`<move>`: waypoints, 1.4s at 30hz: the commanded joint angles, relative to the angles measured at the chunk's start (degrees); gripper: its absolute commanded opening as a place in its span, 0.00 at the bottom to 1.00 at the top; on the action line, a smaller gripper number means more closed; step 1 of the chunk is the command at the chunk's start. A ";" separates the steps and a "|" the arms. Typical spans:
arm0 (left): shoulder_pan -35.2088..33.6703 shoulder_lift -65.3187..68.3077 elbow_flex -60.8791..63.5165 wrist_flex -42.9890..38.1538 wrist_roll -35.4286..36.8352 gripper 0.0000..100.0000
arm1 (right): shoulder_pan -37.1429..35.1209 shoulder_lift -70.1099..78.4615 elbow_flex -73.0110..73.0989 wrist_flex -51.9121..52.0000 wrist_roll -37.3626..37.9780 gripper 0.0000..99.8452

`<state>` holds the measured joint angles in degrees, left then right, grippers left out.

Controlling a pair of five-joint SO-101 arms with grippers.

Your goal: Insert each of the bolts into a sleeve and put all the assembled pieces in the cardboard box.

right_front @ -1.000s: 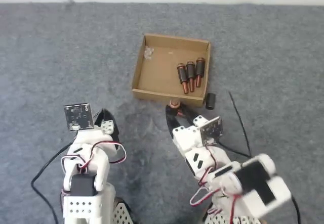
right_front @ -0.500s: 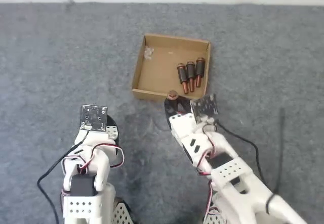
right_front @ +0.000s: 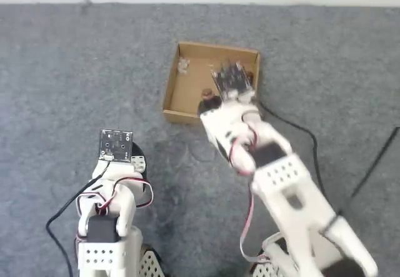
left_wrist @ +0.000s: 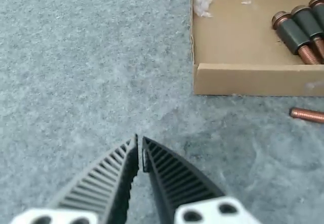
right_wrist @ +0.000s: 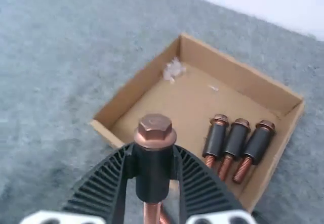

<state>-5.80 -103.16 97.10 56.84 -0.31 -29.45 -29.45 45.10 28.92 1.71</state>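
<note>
My right gripper [right_wrist: 152, 171] is shut on a black sleeve with a copper bolt [right_wrist: 154, 131] through it, held upright. In the high view the right gripper [right_front: 207, 99] hangs over the near wall of the cardboard box [right_front: 187, 84]. Three assembled pieces [right_wrist: 238, 143] lie side by side on the box floor [right_wrist: 192, 100]. A loose copper bolt [left_wrist: 306, 114] lies on the carpet just in front of the box [left_wrist: 238, 80]. My left gripper [left_wrist: 139, 144] is shut and holds nothing, low over the carpet and well short of the box.
A bit of white fluff [right_front: 183, 65] sits in the box's far left corner. Grey carpet [right_front: 75, 70] lies open on all sides of the box. A black cable [right_front: 369, 164] runs across the carpet at the right. The left arm [right_front: 109, 196] stands at the lower left.
The right arm has stretched forward, carrying the sleeved bolt from in front of the box to above its near wall. The left arm turned slightly at first, then kept still.
</note>
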 commanded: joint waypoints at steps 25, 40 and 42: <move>0.00 -0.70 -0.48 -0.18 -0.53 0.01 | 3.74 59.47 -66.99 29.67 1.14 0.22; 0.00 -0.70 -0.48 -0.26 -0.62 0.01 | 4.88 40.22 -66.73 50.77 1.05 0.04; 0.00 -0.70 -0.48 -0.26 -0.62 0.01 | 5.58 37.76 -66.73 54.90 1.05 0.01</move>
<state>-5.80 -103.16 97.10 56.84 -0.31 -25.49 15.21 -18.81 78.68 2.51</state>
